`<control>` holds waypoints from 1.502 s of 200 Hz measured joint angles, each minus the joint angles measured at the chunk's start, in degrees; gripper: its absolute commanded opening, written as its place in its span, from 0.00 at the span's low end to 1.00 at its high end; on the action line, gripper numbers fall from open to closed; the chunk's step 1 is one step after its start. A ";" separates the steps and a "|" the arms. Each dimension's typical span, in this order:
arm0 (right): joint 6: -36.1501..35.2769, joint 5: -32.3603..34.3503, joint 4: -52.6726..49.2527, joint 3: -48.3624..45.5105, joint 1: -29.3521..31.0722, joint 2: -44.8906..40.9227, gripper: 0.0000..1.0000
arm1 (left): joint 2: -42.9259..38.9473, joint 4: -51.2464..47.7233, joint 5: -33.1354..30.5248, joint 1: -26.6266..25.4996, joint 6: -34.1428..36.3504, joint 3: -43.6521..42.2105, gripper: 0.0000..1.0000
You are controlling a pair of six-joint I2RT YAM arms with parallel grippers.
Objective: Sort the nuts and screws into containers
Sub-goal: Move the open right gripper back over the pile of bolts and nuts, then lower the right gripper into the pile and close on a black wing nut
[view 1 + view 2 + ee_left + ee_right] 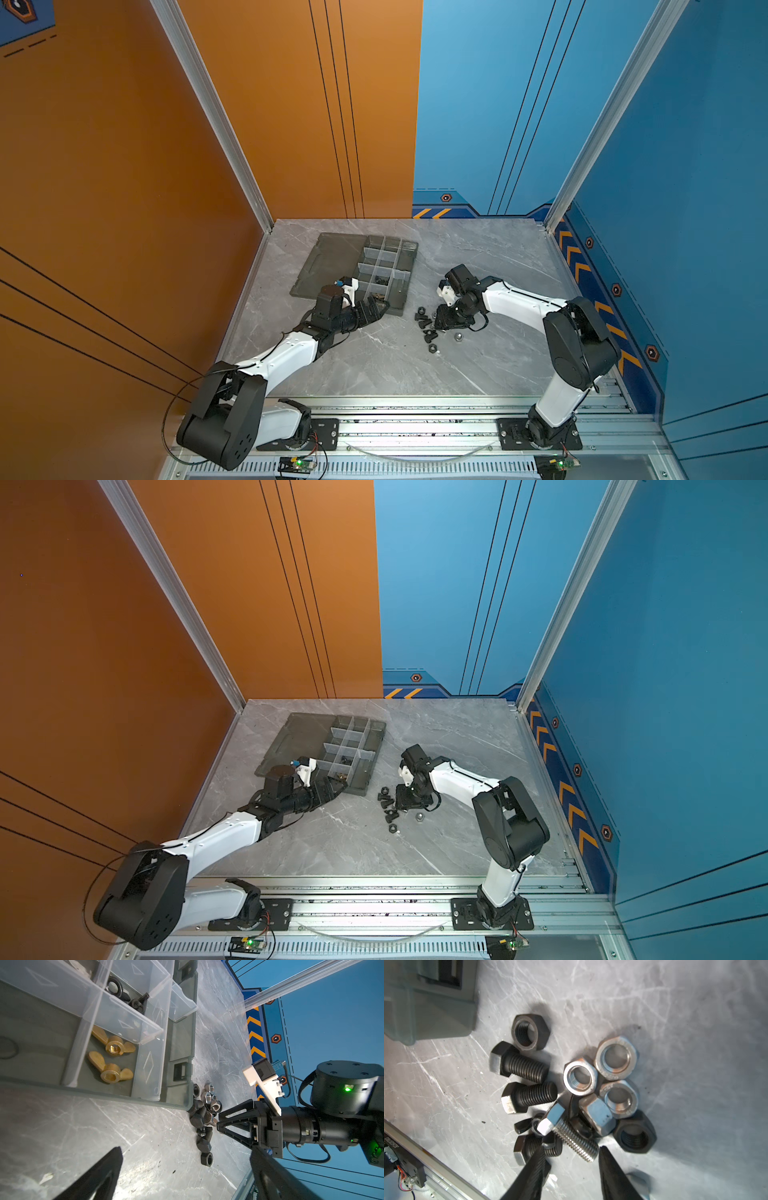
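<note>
counting 2 brass nuts [113, 1047] in tray [180, 1047]; 1 silver screw [571, 1136] | both jaws parted; empty

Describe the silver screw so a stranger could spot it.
Beside a corner of the grey organizer tray lies a hardware pile. Straddled by the right gripper is the silver screw: the only shiny piece with a threaded shaft; other screws are black.

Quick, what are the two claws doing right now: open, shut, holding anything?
Left claw: wide open, holding nothing.
Right claw: partly open, straddling the threaded end of the silver screw, not clamped on it.
</note>
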 measured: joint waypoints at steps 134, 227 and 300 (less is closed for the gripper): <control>-0.37 -8.92 2.45 -1.64 2.40 2.05 0.46 | 0.79 0.44 0.00 -0.44 0.00 0.22 0.98; -3.65 -6.80 3.23 -2.38 -0.46 -2.91 0.45 | 1.01 0.90 -0.02 -0.85 0.00 0.22 0.98; -5.95 -4.04 3.26 -0.39 -1.92 -0.57 0.43 | 1.60 1.29 -0.02 -0.85 0.00 0.22 0.98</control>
